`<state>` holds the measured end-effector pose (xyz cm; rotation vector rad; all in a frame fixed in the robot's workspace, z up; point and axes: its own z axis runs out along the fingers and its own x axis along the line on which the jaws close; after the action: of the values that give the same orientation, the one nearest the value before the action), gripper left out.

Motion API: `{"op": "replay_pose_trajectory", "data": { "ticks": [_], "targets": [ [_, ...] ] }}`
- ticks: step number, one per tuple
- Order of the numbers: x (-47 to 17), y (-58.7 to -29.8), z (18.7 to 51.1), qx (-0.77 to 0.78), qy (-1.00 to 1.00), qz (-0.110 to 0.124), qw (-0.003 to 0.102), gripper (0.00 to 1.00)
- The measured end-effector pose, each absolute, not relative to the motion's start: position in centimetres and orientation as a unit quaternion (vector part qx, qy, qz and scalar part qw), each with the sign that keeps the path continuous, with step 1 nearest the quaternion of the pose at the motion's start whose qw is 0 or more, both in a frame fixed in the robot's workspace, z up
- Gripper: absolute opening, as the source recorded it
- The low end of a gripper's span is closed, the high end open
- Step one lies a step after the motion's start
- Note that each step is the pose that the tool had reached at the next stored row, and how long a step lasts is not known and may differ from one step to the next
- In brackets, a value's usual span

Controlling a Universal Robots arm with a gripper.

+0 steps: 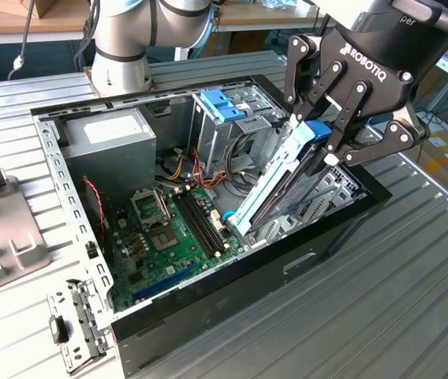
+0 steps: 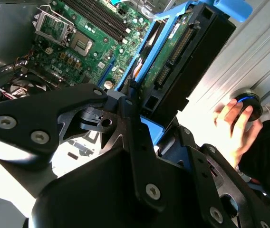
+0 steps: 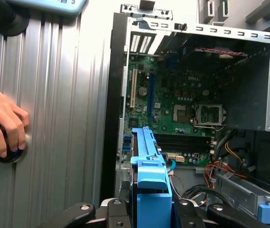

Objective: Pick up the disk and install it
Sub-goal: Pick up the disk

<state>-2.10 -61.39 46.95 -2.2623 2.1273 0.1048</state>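
The disk (image 1: 275, 185), grey metal with light-blue side rails, leans steeply inside the open computer case (image 1: 232, 272), its low end near the motherboard's edge (image 1: 232, 225). My black gripper (image 1: 322, 142) is shut on the disk's raised blue end, above the case's side at the exterior view's right. In the second wrist view the disk (image 2: 182, 52) runs away from the gripper (image 2: 149, 126), connector edge showing. In the first wrist view its blue rail (image 3: 149, 161) rises from between the fingers (image 3: 187, 213) toward the motherboard (image 3: 173, 104).
Inside the case are a grey power supply (image 1: 110, 134), a tall metal cage with a bright-blue bracket (image 1: 224, 106) and loose cables (image 1: 184, 170). A person's hand (image 3: 2, 123) rests on a black knob on the ribbed table. A metal bracket (image 1: 74, 328) lies near the case's corner.
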Motion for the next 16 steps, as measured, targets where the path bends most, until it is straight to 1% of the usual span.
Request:
{"op": "replay_pose_trajectory", "data": {
  "ticks": [16],
  "targets": [
    [-1.74, -61.67, 46.95, -0.728, 0.685, 0.034, 0.017, 0.37]
  ]
}}
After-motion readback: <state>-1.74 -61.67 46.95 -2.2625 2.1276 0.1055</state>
